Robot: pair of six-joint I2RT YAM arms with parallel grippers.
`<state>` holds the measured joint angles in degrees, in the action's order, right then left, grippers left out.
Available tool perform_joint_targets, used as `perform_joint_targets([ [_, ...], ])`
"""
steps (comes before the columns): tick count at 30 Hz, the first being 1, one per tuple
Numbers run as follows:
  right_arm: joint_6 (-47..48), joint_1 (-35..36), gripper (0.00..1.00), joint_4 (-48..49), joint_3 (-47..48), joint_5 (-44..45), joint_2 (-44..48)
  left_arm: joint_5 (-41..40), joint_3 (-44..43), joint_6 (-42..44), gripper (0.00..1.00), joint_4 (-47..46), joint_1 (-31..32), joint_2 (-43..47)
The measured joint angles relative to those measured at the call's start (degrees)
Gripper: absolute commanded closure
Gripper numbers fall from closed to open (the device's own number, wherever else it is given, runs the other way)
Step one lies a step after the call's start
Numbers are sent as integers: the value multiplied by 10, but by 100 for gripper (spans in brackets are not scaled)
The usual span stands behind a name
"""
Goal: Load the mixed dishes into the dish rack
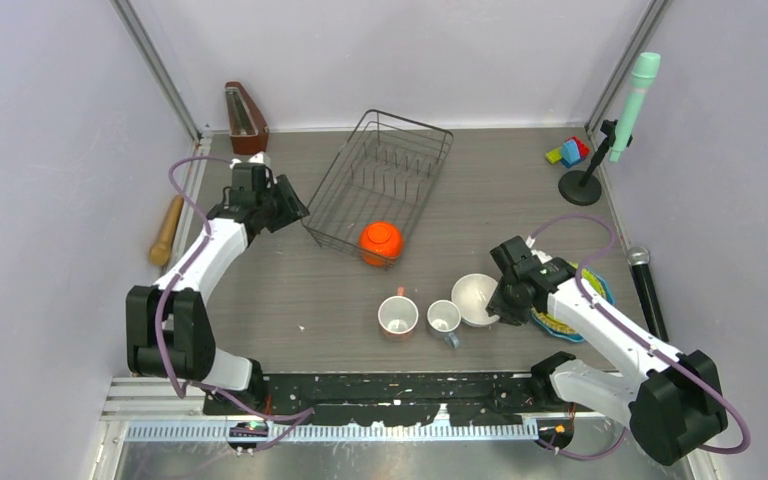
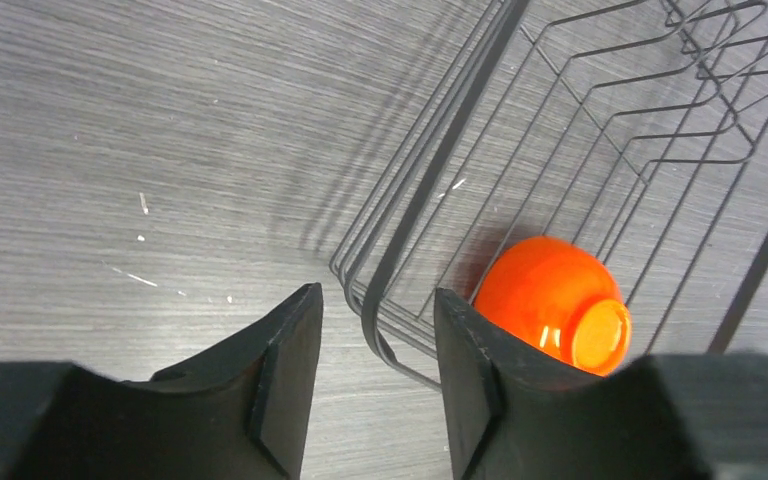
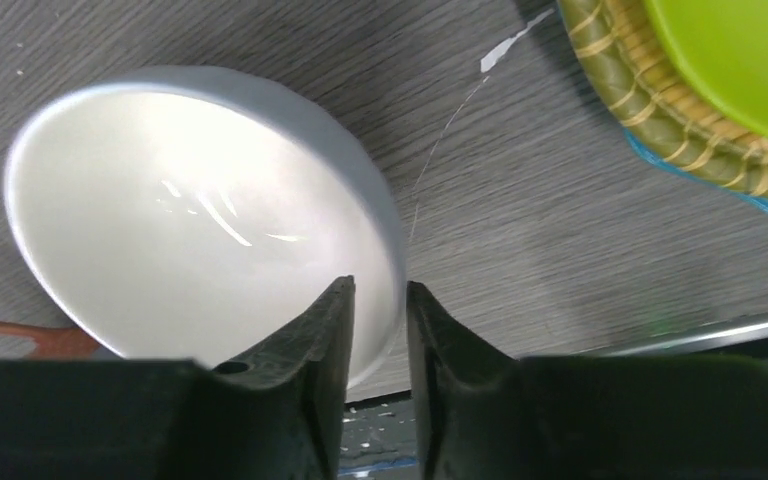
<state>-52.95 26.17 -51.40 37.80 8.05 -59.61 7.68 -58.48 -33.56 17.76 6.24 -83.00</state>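
The black wire dish rack stands at the back centre, with the orange bowl upside down in its near corner. My left gripper is open, its jaws straddling the rack's near-left corner wire; the orange bowl lies just beyond. My right gripper is closing on the rim of the tilted white bowl, one finger inside the bowl and one outside. The pink mug and the grey mug stand upright to the left of it. The stacked plates lie under my right arm, with the lime-green plate on top.
A wooden metronome stands at the back left and a wooden stick lies by the left wall. Toy blocks and a green microphone on a stand are at the back right. A black microphone lies along the right wall.
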Motion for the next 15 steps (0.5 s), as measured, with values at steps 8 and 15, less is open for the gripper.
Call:
perform_joint_targets([
  [8, 2, -2, 100, -23, 18, 20, 5, 33, -35, -20, 25, 58, 0, 63],
  [15, 44, -3, 100, -69, 153, 64, 11, 96, -45, -52, 20, 65, 17, 101],
])
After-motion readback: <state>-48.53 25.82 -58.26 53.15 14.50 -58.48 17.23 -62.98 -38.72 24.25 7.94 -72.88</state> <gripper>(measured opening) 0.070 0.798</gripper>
